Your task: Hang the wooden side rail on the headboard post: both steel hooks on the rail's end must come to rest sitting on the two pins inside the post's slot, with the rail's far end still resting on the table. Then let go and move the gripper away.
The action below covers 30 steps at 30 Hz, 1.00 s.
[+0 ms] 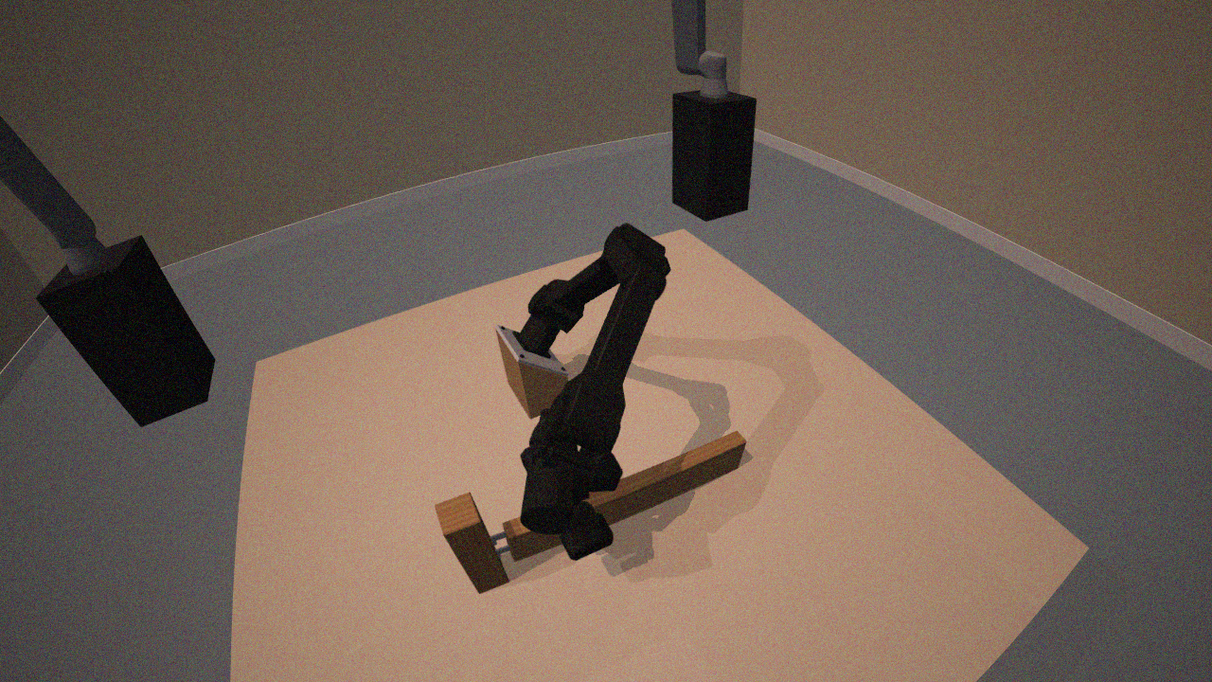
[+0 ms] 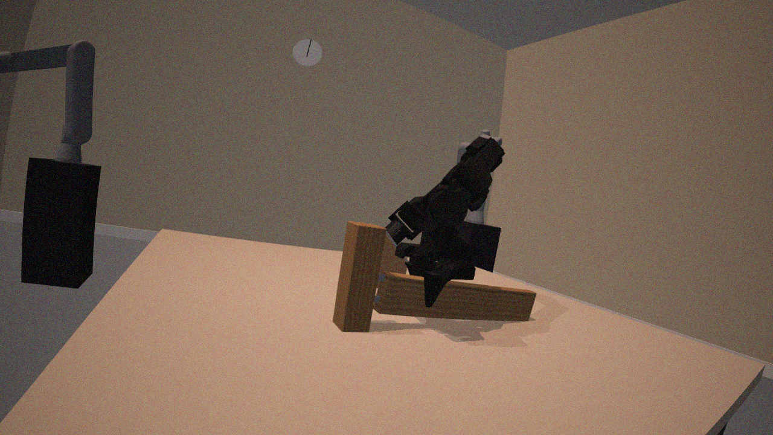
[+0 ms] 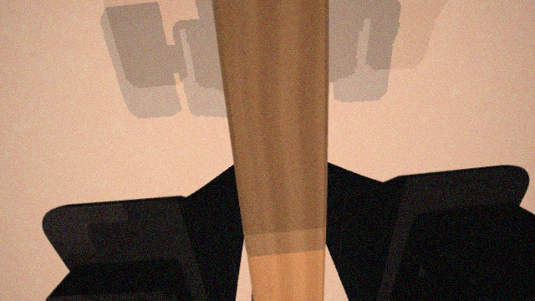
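Observation:
The wooden side rail (image 1: 669,483) (image 2: 486,302) (image 3: 280,104) lies lengthwise away from the upright headboard post (image 1: 476,543) (image 2: 359,278). Its far end is on the table, and its hook end looks slightly raised. Two grey steel hooks, the upper (image 2: 381,277) and the lower (image 2: 377,298), bridge the narrow gap to the post. Their tips are hidden at the post's face; the slot and pins are not visible, so I cannot tell whether the hooks sit on the pins. My gripper (image 1: 576,528) (image 2: 432,286) (image 3: 273,164) is shut on the rail, nearer its hook end, one finger on each side.
The peach table top (image 1: 355,440) (image 2: 216,346) carries everything. The arm rises from a block with a grey plate (image 1: 550,363) behind the post and rail. Black pedestals with grey arms stand off the table, one at left (image 1: 127,339) (image 2: 59,222), one at the back (image 1: 713,152).

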Each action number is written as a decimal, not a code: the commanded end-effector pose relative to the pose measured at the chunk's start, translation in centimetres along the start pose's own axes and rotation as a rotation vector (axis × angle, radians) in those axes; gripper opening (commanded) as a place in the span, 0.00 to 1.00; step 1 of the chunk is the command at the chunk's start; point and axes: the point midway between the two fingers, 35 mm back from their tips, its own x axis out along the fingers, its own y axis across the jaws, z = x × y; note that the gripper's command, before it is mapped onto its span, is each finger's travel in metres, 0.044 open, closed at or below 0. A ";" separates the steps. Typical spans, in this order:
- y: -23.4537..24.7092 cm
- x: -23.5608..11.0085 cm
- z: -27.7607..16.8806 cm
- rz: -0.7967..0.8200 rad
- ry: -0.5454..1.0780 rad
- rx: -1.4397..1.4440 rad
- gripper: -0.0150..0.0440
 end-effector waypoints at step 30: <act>0.0 -0.4 -0.8 -0.009 0.005 0.006 0.25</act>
